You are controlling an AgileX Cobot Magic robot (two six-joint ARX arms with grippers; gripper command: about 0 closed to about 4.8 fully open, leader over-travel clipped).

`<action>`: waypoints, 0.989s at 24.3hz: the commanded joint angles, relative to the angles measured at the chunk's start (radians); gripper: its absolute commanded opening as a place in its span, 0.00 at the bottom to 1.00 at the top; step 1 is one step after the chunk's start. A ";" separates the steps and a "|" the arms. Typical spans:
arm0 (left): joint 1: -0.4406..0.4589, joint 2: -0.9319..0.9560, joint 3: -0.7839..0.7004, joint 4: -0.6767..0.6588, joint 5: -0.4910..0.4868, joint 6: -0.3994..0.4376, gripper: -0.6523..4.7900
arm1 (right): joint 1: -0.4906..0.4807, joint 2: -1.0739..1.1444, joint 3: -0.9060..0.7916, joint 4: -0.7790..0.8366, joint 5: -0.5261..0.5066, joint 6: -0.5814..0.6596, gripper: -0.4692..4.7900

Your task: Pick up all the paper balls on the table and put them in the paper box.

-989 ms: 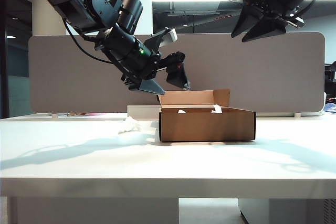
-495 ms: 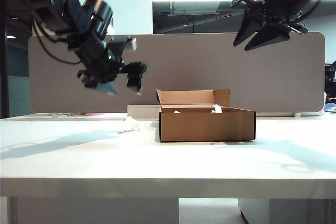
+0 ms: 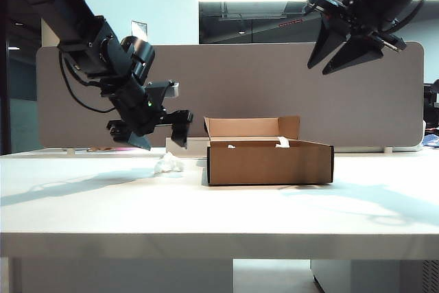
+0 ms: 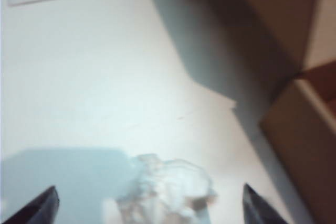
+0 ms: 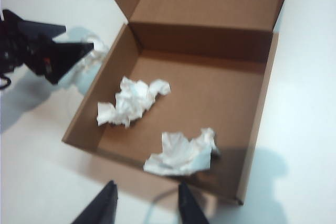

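Left gripper (image 3: 161, 138), jaws spread wide and empty, hovers just above a paper ball (image 4: 168, 190) on the table (image 3: 219, 211); right gripper (image 3: 337, 49), jaws narrowly parted and empty, hangs high over the paper box (image 5: 210, 77).

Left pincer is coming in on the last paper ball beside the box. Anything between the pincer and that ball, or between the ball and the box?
Nothing visible blocks it. The left pincer hangs open directly over the paper ball, which lies alone on the bare table. Only the paper box's own low side wall separates ball from box. The right pincer hangs high above the box.
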 commanded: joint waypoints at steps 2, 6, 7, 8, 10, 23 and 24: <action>0.007 0.019 0.006 -0.007 -0.007 -0.006 0.93 | 0.002 -0.004 0.005 -0.009 -0.002 -0.001 0.41; 0.007 0.024 0.006 -0.013 -0.007 -0.006 0.79 | 0.002 -0.004 0.005 -0.008 -0.002 -0.001 0.41; 0.007 0.028 0.006 -0.013 -0.006 -0.006 0.70 | 0.002 -0.004 0.005 -0.006 -0.002 -0.001 0.41; 0.007 0.030 0.006 -0.013 -0.006 -0.006 0.65 | 0.002 -0.004 0.005 -0.007 -0.002 -0.001 0.41; 0.007 0.034 0.006 -0.013 -0.003 -0.006 0.52 | 0.002 -0.004 0.005 -0.007 -0.002 -0.001 0.41; 0.007 -0.101 0.035 -0.026 0.069 -0.003 0.11 | 0.002 -0.004 0.005 -0.021 -0.002 -0.001 0.41; 0.006 -0.118 0.035 -0.021 0.086 -0.003 0.11 | 0.002 -0.004 0.005 -0.021 -0.002 -0.001 0.41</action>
